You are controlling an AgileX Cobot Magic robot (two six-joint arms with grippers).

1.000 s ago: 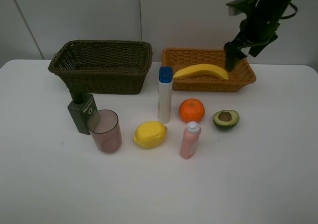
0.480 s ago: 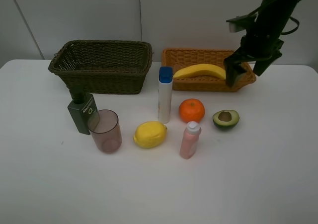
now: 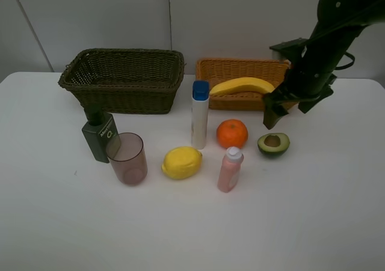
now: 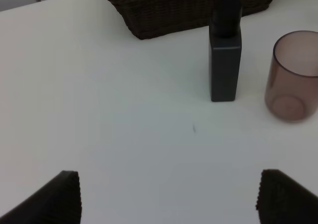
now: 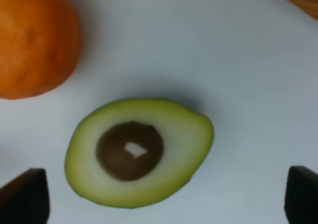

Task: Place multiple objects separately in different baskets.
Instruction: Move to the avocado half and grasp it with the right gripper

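Exterior high: a white matte table (image 3: 192,238) fills the frame. Behind it is a pale grey panelled wall (image 3: 252,18) with one vertical seam near the middle and a slanted seam at far left.

Back left sits the dark brown-olive basket (image 3: 123,79). The dark green pump bottle (image 3: 99,136) stands upright before its left corner. The pinkish tumbler (image 3: 127,158) is just beside the bottle, mouth up. A small dark speck (image 3: 75,173) marks the surface left of them.

Left wrist view: the left gripper (image 4: 171,199) has its fingers spread wide with nothing between them. It is over white table, with the pump bottle and tumbler ahead.

Mid-table, the lemon (image 3: 181,162) lies right of the tumbler. The tall white blue-capped bottle (image 3: 200,116) stands upright before the gap between the baskets. The orange (image 3: 232,133) is just right of it, and the small pink white-capped bottle (image 3: 230,169) stands upright in front of the orange.

Back right, the orange-tan basket (image 3: 240,70) holds the banana (image 3: 243,85), which lies lengthwise. The halved avocado (image 3: 274,143) rests cut face up on the table in front of that basket, near the orange.

The right gripper (image 3: 272,116) hangs over the avocado on a dark arm slanting down from upper right. In the right wrist view its fingers are wide apart, one tip on each side of the avocado with a clear gap. It holds nothing.
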